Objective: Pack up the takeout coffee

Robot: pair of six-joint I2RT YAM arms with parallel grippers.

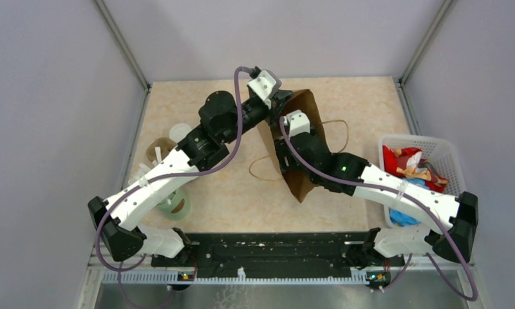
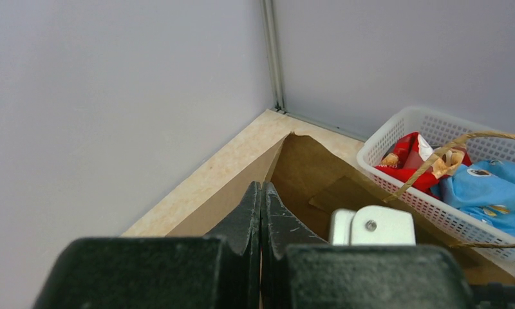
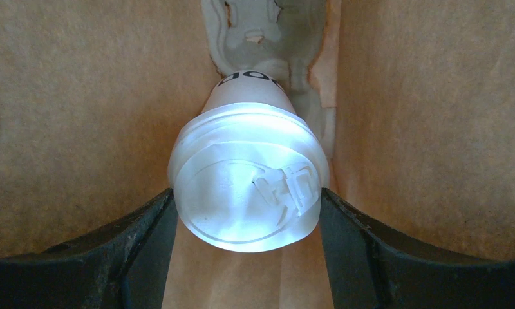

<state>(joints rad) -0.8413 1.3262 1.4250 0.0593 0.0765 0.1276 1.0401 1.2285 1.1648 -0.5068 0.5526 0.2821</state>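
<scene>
Brown paper bag (image 1: 304,151) is on the worktop (image 1: 223,193), and the left pincer (image 2: 261,196) is closed flat on its rim, with the paper between the fingers. Inside the bag is the takeout coffee (image 3: 248,180) — the right pincer (image 3: 247,201) grips it, three-quarters open, both fingers against the white lid.

Top external view: bright, even, diffuse light from above; faint soft shadows on surface (image 1: 364,103); sharp throughout.

Left wrist view: evenly lit; left claw (image 2: 261,199) dark, slightly out of focus; basket (image 2: 396,125) behind in focus.

Right wrist view: dim, warm light filtered through paper bag (image 3: 81,116); strong glare on takeout coffee (image 3: 248,187) lid, detail washed out; right claw (image 3: 247,193) underexposed, soft-edged.
</scene>
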